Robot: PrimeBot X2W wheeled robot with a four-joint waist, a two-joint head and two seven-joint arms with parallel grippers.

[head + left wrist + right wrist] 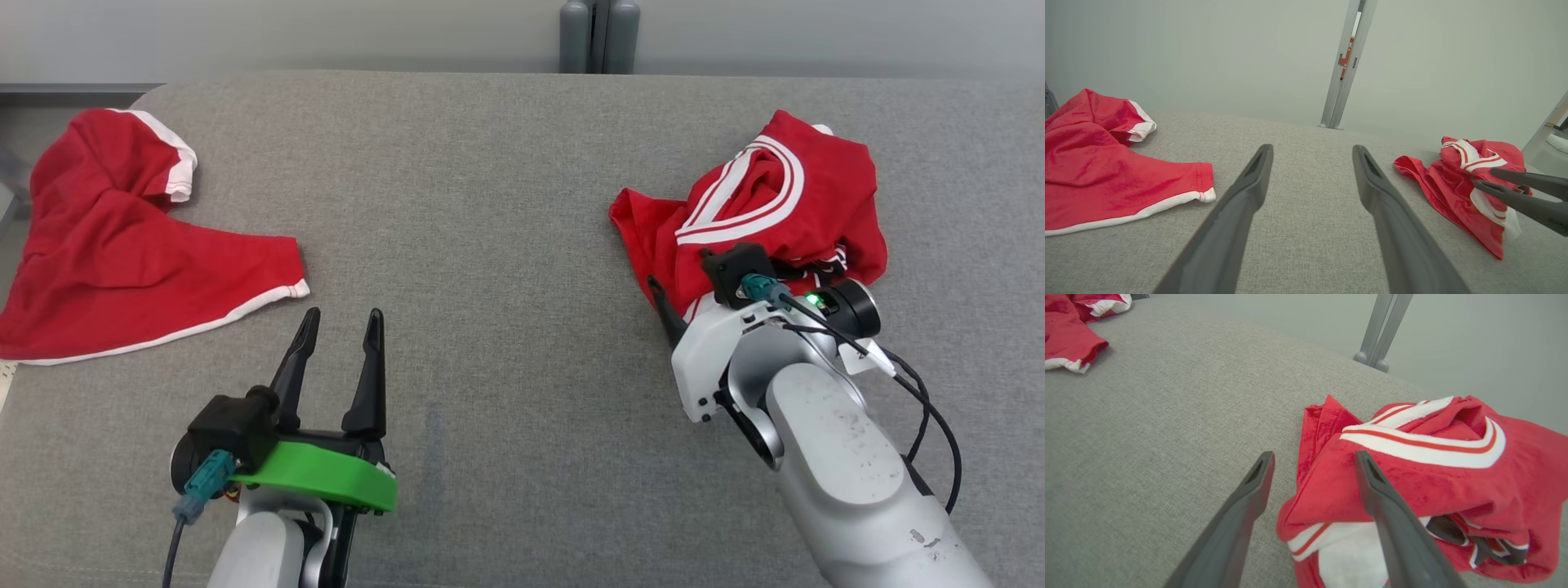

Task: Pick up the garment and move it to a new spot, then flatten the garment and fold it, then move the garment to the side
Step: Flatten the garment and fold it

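Observation:
A crumpled red garment [784,204] with white and red striped trim lies in a heap at the right of the grey table [490,245]. My right gripper [1314,455] stands open at its near-left edge. One of its fingers [1392,522] lies over the red fabric [1412,482], the other over bare table. Nothing is pinched between them. In the left wrist view that gripper [1484,178] points into the heap [1453,183]. My left gripper [344,314] is open and empty over the table's near left, fingers pointing to the far side.
A second red garment [122,253] with white hems is spread at the far left, reaching the table's left edge. A grey post [600,37] rises behind the far edge. Bare grey cloth lies between the two garments.

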